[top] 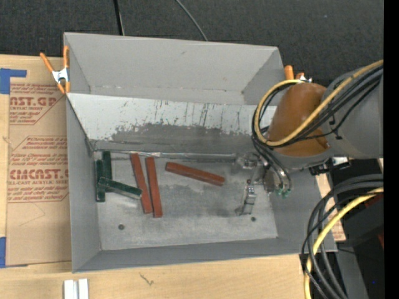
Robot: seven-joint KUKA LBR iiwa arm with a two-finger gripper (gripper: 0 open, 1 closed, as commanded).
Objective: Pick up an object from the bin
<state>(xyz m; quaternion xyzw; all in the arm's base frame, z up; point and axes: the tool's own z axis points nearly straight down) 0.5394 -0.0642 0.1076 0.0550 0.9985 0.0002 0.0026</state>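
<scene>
My gripper [248, 202] hangs low over the bin floor at the right side, with bare floor under it. Nothing is visibly held by it. The nearest thing is a red-brown flat stick [194, 174], lying slantwise just left of the gripper and apart from it. Further left, two more red-brown sticks [147, 185] lie side by side, pointing roughly from back to front.
Several dark green sticks lie together at the left end of the floor, close to the left wall. The arm with its orange cover and cables stands over the bin's right rim. The sloped back wall rises behind the things.
</scene>
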